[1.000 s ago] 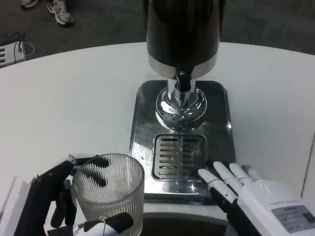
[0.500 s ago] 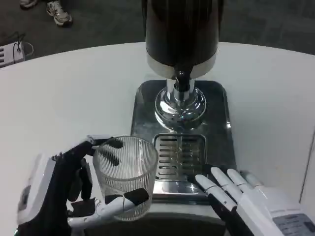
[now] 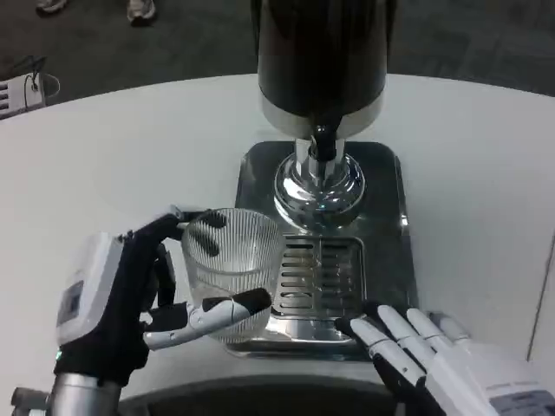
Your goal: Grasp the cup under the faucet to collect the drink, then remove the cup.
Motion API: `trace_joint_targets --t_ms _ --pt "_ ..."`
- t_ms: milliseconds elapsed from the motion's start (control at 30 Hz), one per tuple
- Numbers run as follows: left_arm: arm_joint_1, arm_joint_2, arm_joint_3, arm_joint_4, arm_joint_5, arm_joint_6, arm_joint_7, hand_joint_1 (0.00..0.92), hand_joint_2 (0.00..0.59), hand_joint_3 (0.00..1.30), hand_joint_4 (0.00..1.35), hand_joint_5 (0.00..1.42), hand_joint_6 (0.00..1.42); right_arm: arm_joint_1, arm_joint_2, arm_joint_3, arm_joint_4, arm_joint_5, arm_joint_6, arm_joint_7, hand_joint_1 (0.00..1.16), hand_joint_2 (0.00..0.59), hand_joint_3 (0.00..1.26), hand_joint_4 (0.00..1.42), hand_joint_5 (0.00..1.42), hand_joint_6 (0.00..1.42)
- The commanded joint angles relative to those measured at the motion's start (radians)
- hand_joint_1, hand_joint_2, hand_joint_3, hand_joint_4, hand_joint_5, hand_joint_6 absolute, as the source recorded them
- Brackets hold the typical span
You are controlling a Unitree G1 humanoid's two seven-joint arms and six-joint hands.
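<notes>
A clear ribbed glass cup [image 3: 231, 269] is held upright in my left hand [image 3: 130, 303], fingers wrapped round its far and near sides. The cup is in the air over the left edge of the dispenser's steel base [image 3: 381, 186], just left of the slotted drip grate [image 3: 319, 276]. The black faucet [image 3: 323, 143] juts from the dark dispenser tank [image 3: 321, 61] above the chrome pedestal [image 3: 318, 186], up and right of the cup. My right hand [image 3: 434, 355] lies at the base's front right corner with its fingers spread and nothing in them.
The white round table [image 3: 130, 156] stretches wide to the left and right of the dispenser. A person's shoes [image 3: 139, 9] stand on the dark floor beyond the far edge, and a white box [image 3: 19, 91] sits at far left.
My left hand has carried the cup forward and to the right, from the table's near edge up to the left side of the drip grate. The right hand slid back slightly.
</notes>
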Motion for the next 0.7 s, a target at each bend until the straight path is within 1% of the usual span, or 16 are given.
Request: trace_joint_targets --t_ms 33,400,700 --pt "-0.089 0.026 -0.027 0.075 0.014 0.000 0.048 0.570 0.000 0.94 1.09 1.27 1.42 -0.003 0.006 -0.020 -0.016 0.037 -0.016 0.012 0.52 0.478 0.10 0.00 0.00 0.00" --pt "-0.250 0.054 -0.115 0.291 0.061 0.006 0.111 0.570 0.000 0.94 1.09 1.27 1.42 0.005 -0.001 -0.064 -0.016 0.085 -0.041 0.020 0.52 0.478 0.10 0.00 0.00 0.00" --pt "-0.354 0.032 -0.197 0.450 0.086 -0.001 0.204 0.567 0.000 0.94 1.09 1.27 1.42 0.002 -0.014 -0.118 -0.016 0.137 -0.043 0.038 0.52 0.478 0.10 0.00 0.00 0.00"
